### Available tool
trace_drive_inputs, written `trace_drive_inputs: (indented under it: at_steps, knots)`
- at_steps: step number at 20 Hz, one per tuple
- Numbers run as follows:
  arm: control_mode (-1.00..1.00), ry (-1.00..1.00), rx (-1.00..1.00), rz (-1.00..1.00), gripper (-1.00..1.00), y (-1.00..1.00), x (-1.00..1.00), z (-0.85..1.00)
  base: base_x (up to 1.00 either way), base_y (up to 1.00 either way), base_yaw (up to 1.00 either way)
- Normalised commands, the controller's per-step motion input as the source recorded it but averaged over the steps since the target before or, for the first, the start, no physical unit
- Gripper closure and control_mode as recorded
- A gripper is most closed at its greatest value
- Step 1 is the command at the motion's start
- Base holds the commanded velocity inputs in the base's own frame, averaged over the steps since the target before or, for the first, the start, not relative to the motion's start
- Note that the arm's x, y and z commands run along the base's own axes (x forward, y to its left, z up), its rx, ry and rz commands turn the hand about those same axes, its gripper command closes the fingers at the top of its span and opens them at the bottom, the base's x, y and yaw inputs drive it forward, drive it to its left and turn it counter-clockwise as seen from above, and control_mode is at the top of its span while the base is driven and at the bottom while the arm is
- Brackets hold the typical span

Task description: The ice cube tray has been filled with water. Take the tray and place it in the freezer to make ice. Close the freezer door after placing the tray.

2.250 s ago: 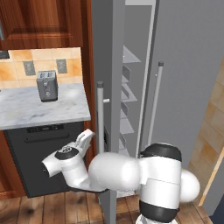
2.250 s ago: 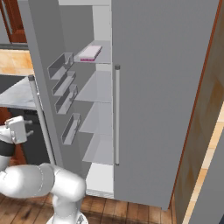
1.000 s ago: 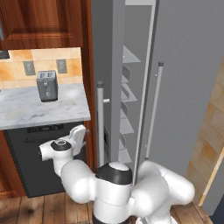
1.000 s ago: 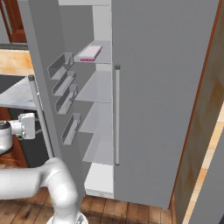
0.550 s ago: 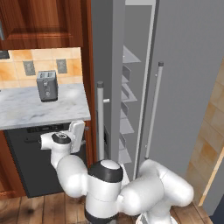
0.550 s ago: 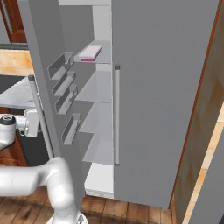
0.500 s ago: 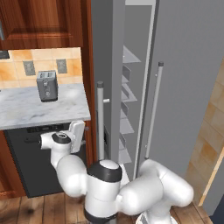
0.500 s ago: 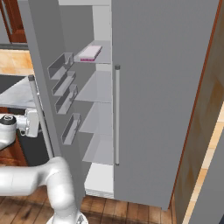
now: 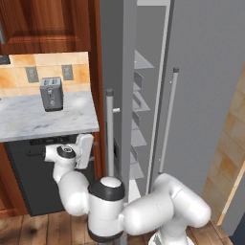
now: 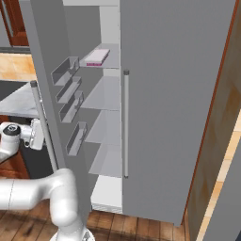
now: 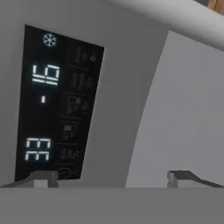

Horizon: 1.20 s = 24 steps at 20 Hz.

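Note:
The pale pink ice cube tray (image 10: 97, 57) lies flat on the top shelf inside the freezer (image 10: 109, 106). The freezer door (image 10: 43, 47) stands wide open, its shelf bins (image 10: 70, 94) facing the shelves and its silver bar handle (image 10: 43, 123) on the outer side. My gripper (image 10: 38, 133) is open and empty, low on the outer side of that door (image 9: 119, 72), close to the handle (image 9: 110, 134). In the hand view the gripper (image 11: 113, 179) looks at the door's dark dispenser panel (image 11: 57, 105) at short range, both fingertips (image 11: 43, 177) wide apart.
The shut right-hand grey door (image 10: 174, 94) fills the right. Left of the open door are a marble counter (image 9: 28, 122) with a grey toaster (image 9: 51, 93) and a black dishwasher front (image 9: 33, 186) under it. My elbow (image 9: 110, 201) crosses in front of the door's foot.
The arm has swung left across the front of the door, and the hand has shifted slightly left beside the handle. The tray and the door have not moved.

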Motion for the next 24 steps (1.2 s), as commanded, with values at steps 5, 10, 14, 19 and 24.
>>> trace_drive_inputs:
  at_steps: [5,10,14,19,24]
  knots:
    - [-1.00,0.00,0.00,-0.02,-1.00,-0.36,0.00,-0.12,0.00,0.00,0.00]
    - [-1.00,0.00,0.01,0.00,-1.00,-0.64,0.00,-0.01,0.00,0.00,0.00]
    - [-1.00,0.00,0.02,0.00,-1.00,-0.77,0.00,0.00,0.00,0.00,0.00]
    - [-1.00,0.00,0.04,0.00,-1.00,-0.81,-0.09,0.00,0.00,0.00,0.00]
    - [-1.00,0.00,0.05,0.00,-1.00,-0.88,-0.23,0.00,0.00,0.00,0.00]
